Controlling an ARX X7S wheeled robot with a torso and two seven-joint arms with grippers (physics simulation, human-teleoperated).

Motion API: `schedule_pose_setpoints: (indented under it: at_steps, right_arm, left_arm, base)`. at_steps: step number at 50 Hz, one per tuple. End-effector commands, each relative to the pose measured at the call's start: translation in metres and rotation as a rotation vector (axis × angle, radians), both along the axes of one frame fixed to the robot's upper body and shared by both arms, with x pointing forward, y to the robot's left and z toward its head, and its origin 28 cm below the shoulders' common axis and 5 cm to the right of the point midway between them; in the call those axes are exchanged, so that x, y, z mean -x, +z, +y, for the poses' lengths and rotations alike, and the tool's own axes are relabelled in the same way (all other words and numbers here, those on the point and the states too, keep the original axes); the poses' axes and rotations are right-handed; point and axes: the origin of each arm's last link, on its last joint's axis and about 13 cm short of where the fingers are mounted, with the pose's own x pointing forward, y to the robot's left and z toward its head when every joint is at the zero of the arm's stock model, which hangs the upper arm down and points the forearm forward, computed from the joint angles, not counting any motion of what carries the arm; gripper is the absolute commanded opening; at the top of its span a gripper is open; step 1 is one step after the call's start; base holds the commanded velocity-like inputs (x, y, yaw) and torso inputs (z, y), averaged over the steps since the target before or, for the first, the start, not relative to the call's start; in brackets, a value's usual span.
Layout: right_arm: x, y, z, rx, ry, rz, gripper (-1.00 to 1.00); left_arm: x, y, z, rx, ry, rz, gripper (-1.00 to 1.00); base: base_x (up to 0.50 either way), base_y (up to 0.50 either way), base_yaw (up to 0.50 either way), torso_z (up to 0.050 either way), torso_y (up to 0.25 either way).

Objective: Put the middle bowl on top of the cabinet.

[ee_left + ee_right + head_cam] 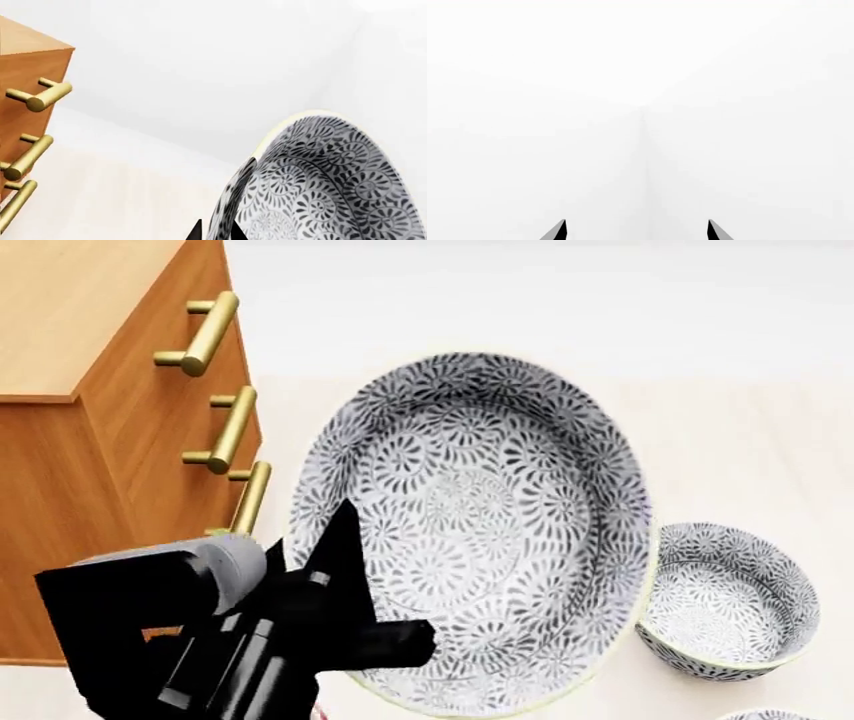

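the left gripper (350, 585) is right up close in the head view, clamped on the rim of the middle bowl (474, 530), which hangs tilted in the air, its inside facing the camera. just beside it stands the cabinet (80, 370), handles (203, 335) toward the bowl. lower down sits another bowl (731, 600) on the pale table (747, 440). the right gripper (637, 232) shows spread tips, facing blank white.
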Motion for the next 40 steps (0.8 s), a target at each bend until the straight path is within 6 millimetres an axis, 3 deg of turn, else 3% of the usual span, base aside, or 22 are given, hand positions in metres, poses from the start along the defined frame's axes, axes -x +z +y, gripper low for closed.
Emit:
schedule_pose_setpoints:
  at_steps: [1,5,14,19,40]
  right_arm:
    - [-0.002,-0.001,0.002,0.002,-0.002,-0.004,1.00]
    - [-0.007,-0.003,0.002,-0.005,-0.004,0.005,1.00]
    - [-0.010,-0.003,0.006,-0.014,-0.009,0.004,1.00]
    - [-0.012,-0.004,0.009,-0.013,-0.010,0.000,1.00]
    - [-0.012,-0.003,0.010,-0.027,-0.013,-0.017,1.00]
  left_arm:
    - [0.030,0.085,0.019,-0.044,-0.020,-0.301,-1.00]
    - [0.037,0.112,0.027,-0.054,-0.006,-0.365,-1.00]
    - [0.040,0.150,0.041,-0.074,-0.064,-0.369,-1.00]
    - [0.036,0.171,0.046,-0.057,-0.037,-0.269,-1.00]
    - [-0.029,0.242,0.067,-0.016,0.332,0.068,-1.00]
  base:
    - [0.00,0.00,0.00,0.000,0.000]
    - [0.00,0.00,0.00,0.000,0.000]
    - [0.00,0.00,0.00,0.000,0.000]
    - [0.00,0.00,0.00,0.000,0.000]
    - [0.00,0.00,0.00,0.000,0.000]
